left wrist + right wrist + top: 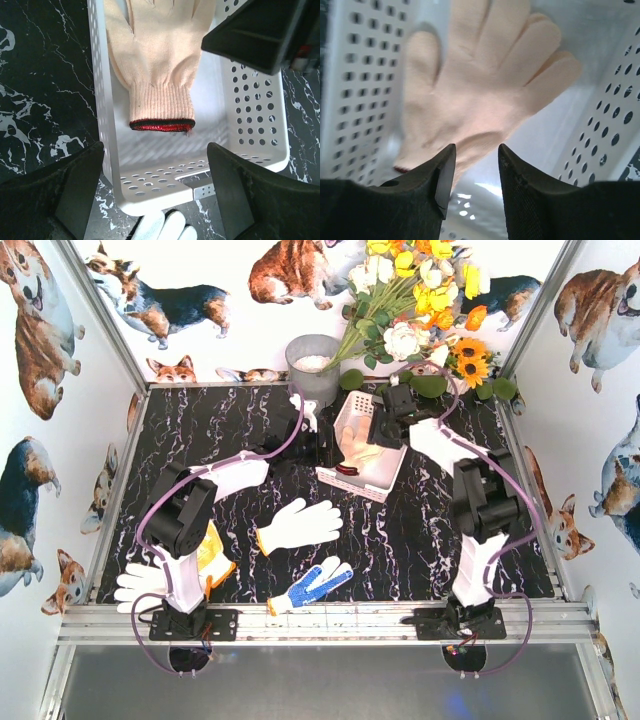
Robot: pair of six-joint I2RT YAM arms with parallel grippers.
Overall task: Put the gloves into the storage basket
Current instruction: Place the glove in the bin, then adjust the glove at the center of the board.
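While one glove (155, 60) lies in the basket (250, 115), four gloves (300, 525) (310, 585) (215, 555) (138, 585) lie near front.

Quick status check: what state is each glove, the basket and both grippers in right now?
storage basket: upright, one glove inside.
pale glove: flat in the basket, not gripped.
white glove: flat on table, outside.
blue-dotted glove: flat on table.
orange-yellow glove: on table, partly under left arm.
second white glove: on table by left base.
left gripper: open, empty.
right gripper: open, empty, above pale glove.
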